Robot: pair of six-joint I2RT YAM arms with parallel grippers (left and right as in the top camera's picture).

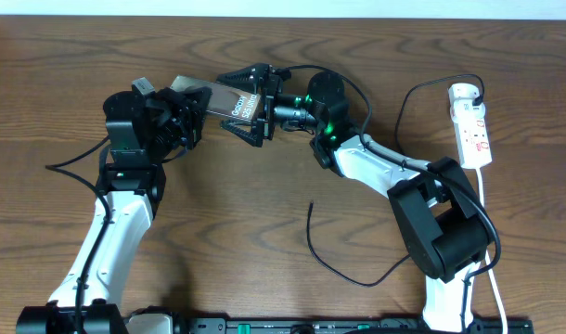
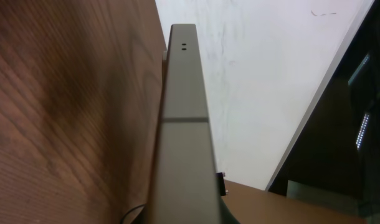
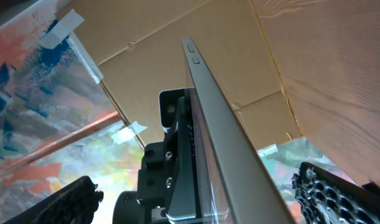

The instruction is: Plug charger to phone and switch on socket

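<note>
The phone point(image 1: 218, 96) is held above the table point(image 1: 218, 213), edge-on to both wrist cameras. The left gripper point(image 1: 192, 111) is clamped on the phone's left end. The right gripper point(image 1: 232, 102) is spread wide at its right end, with fingers point(image 3: 336, 193) on either side of the phone, not touching. The charger point(image 1: 309, 232) lies loose on the table, right of the phone and nearer the arm bases, its tip free. The socket point(image 1: 470, 125) lies far right of the phone.

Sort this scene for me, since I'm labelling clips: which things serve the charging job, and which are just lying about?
For the job:
- phone, held up between the arms
- charger, its loose end on the table
- socket

Just there:
- wooden table
- white wall behind it
</note>
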